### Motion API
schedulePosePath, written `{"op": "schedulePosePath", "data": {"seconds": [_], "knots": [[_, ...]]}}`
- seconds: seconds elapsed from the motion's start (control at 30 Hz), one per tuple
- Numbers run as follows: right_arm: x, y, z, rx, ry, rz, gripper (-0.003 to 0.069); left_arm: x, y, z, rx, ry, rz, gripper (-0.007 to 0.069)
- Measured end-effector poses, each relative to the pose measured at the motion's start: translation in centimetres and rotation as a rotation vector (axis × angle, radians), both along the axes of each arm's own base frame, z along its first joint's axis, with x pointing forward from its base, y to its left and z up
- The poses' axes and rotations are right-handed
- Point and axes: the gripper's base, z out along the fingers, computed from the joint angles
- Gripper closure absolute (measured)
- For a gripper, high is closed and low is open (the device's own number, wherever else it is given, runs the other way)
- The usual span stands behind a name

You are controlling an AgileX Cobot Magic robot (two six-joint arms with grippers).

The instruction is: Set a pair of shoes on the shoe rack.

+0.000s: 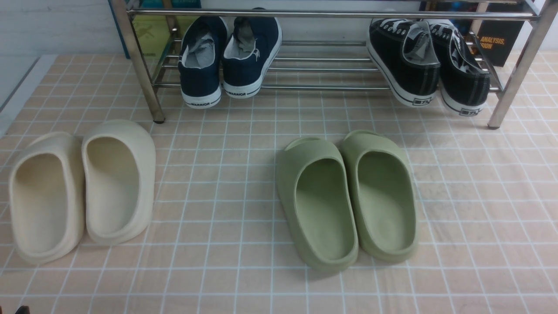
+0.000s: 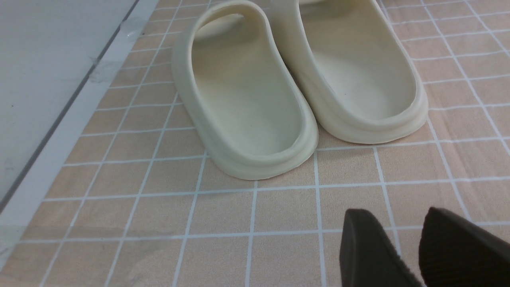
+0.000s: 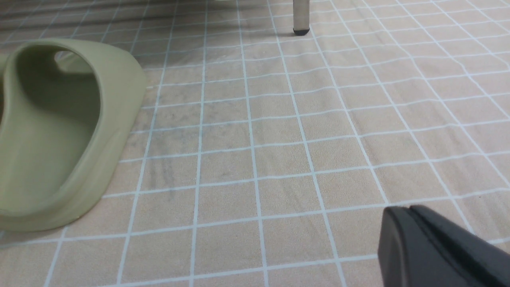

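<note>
The two black canvas sneakers [image 1: 407,61] [image 1: 464,72] with white soles rest side by side on the lower shelf of the chrome shoe rack [image 1: 331,14], at its right end, heels towards me. My left gripper [image 2: 398,217] is open and empty, low over the tiled floor just short of the cream slides' heels. My right gripper [image 3: 406,213] is shut and empty, over bare tiles beside the green slide. One rack leg [image 3: 301,16] shows far ahead in the right wrist view. Neither gripper clearly shows in the front view.
Navy WARRIOR sneakers [image 1: 229,56] sit on the lower shelf's left part. Cream foam slides [image 1: 83,187] [image 2: 303,83] lie on the floor at left, green slides [image 1: 348,196] [image 3: 59,131] at centre right. A pale border strip [image 2: 59,135] runs along the floor's left side.
</note>
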Motion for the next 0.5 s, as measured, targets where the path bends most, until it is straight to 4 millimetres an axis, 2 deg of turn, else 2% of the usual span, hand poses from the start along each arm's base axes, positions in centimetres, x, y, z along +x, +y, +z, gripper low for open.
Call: {"op": "schedulePosePath", "data": {"seconds": [0.5], "knots": [[0.0,0.0,0.0,0.001,0.0,0.0,0.0652,0.0,0.0,0.0,0.0,0.0,0.0,0.0386]]}}
